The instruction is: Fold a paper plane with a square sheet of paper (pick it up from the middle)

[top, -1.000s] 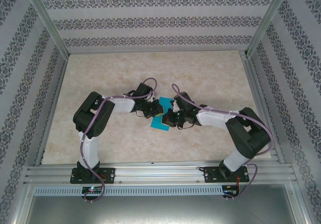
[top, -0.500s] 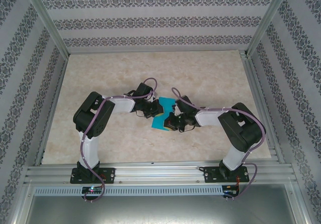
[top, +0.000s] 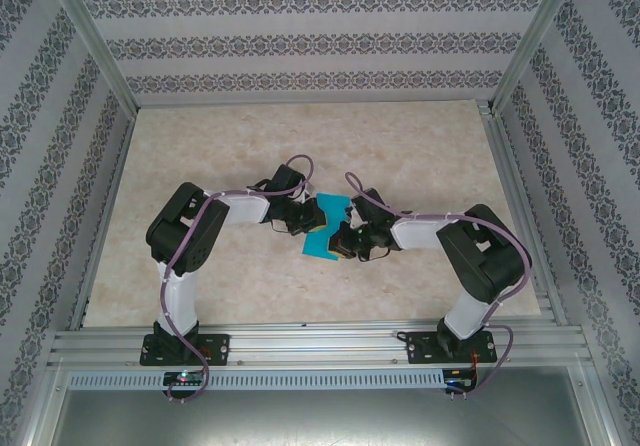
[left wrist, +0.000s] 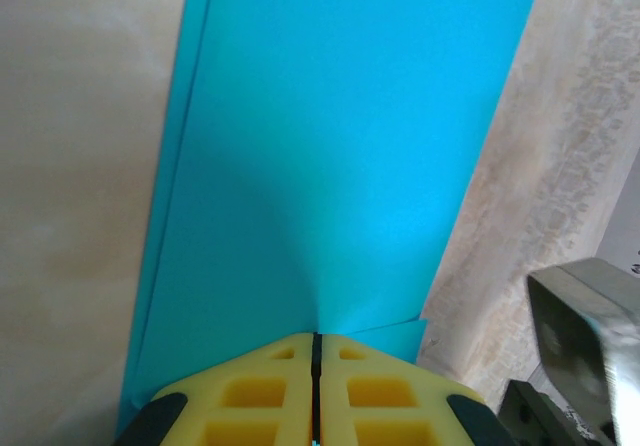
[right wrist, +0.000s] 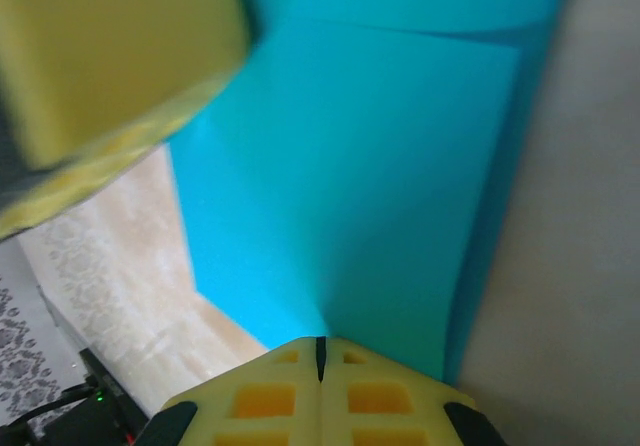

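Square sheet of paper (top: 325, 228) is mid-table (top: 400, 156), slung between the two grippers, already doubled over: the left wrist view shows a second layer peeking out along one long edge, slightly offset. Can't tell if it's touching the table or hanging just above it. Left gripper (left wrist: 316, 338): jaws nearly closed, pinching the near edge of the sheet, paper running straight into the seam between the pads. Right gripper (right wrist: 320, 344): jaws closed on the opposite edge. No plane shape yet, so I'd call this an early fold, nowhere near done. Risks from here: 1) both arms grip one thin sheet, so any move apart that isn't matched puts it in tension and it tears at a pinch point. 2) a move together instead will buckle it and put a stray crease off the intended line. 3) the layers are already offset; pressing the crease now locks in the skew, and the nose and wings would come out lopsided. 4) both grips are at the very edge, shallow bite, so a twist could pull the paper out of one side and leave it dangling from the other. 5) the heads are close; the left pad looms large in the right wrist view, so contact between them is likely if either closes in further.
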You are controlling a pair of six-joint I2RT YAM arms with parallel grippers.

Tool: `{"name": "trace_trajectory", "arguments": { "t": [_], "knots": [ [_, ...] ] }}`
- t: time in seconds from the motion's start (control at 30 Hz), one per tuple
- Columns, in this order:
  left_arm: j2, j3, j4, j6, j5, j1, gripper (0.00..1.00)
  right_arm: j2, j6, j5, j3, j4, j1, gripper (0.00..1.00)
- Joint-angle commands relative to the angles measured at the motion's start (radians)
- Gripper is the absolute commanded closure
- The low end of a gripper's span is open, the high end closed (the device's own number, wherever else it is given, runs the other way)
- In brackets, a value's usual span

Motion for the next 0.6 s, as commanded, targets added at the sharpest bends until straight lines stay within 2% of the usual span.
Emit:
{"name": "trace_trajectory", "arguments": {
  "t": [0.0,0.3,0.57],
  "knots": [
    [0.03,0.0,-0.065,0.022,-0.056,0.006,0.9,0.027,-0.014,0.02,-0.045,-0.024,-0.009,0.97],
    [0.033,-0.001,-0.066,0.021,-0.055,0.006,0.9,-0.064,0.017,-0.028,-0.017,0.023,-0.015,0.94],
    [0.031,0.0,-0.072,0.025,-0.055,0.005,0.9,-0.041,0.012,-0.001,-0.03,0.031,-0.041,0.93]
  ]
}}
